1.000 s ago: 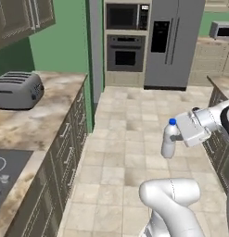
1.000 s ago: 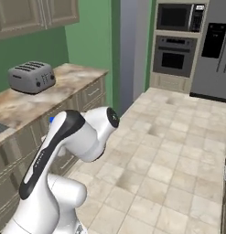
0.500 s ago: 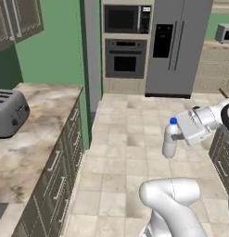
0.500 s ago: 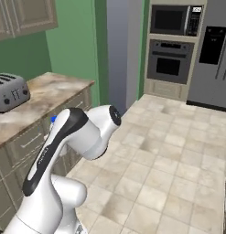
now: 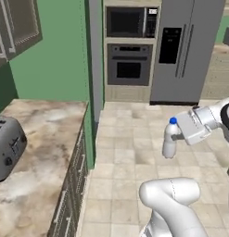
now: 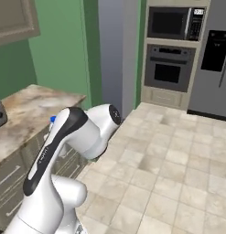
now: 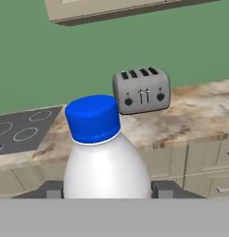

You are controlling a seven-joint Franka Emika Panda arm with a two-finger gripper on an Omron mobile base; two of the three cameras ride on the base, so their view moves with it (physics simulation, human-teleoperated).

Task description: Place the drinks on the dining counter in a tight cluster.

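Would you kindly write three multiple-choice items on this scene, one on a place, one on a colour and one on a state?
1. Where does the toaster stand?
A. on the marbled counter
B. on the floor
C. inside the oven

2. What colour is the bottle cap?
A. red
B. blue
C. green

3. What state is the white bottle in?
A. lying on the floor
B. standing on the counter
C. held upright in the gripper

Answers: 1 A, the hand view shows it on the stone top; 2 B, the cap is plainly blue; 3 C, it hangs above the tiled floor at the gripper.

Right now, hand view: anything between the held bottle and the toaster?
Nothing stands between the blue-capped bottle and the toaster in the hand view: just bare marbled counter.
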